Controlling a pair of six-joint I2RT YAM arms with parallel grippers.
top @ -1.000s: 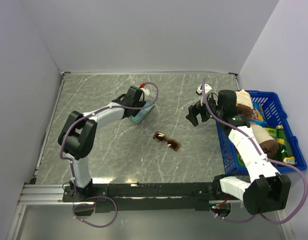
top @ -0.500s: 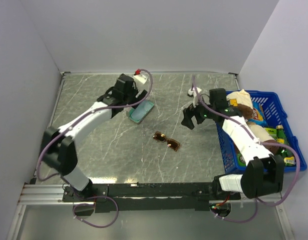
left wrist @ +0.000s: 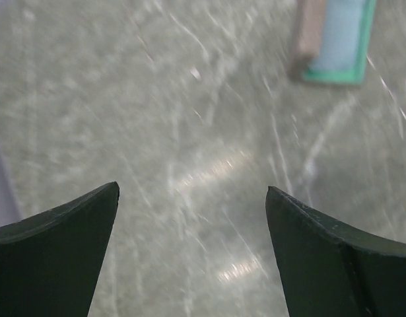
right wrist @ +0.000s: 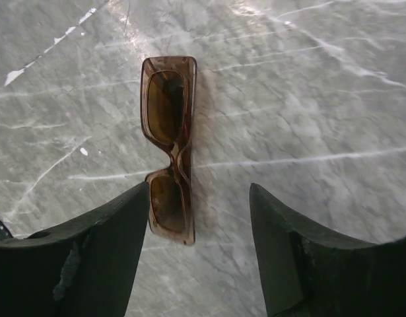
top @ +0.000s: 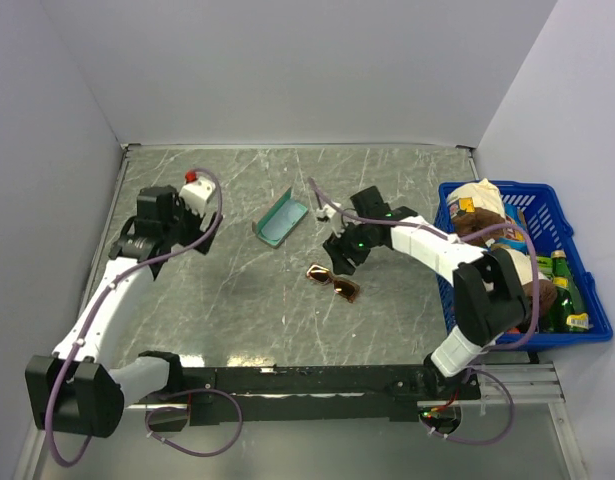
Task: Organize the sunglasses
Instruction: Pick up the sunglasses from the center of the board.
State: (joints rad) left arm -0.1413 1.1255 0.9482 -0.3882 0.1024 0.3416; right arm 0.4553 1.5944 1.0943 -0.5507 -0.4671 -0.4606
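Note:
The sunglasses (top: pixel 333 283) (right wrist: pixel 169 148), amber lenses in a thin brown frame, lie folded flat on the marble table just right of centre. My right gripper (top: pixel 341 252) (right wrist: pixel 199 188) hovers over them, open. One lens end sits between the jaws close to the left finger (right wrist: pixel 103 244), and I see no contact. The grey-brown case (top: pixel 280 221) (left wrist: pixel 338 39) lies open beyond them, its teal-blue inside showing. My left gripper (top: pixel 187 238) (left wrist: pixel 193 187) is open and empty over bare table, well left of the case.
A blue basket (top: pixel 577 250) holding bottles, snack packs and a plush toy stands at the table's right edge. White walls close in the left, back and right sides. The arm bases and a black rail (top: pixel 307 382) line the near edge.
My left arm pulled back leftward off the case, which stays lying open. My right arm swung left from beside the basket to over the sunglasses, its jaws narrowing somewhat.

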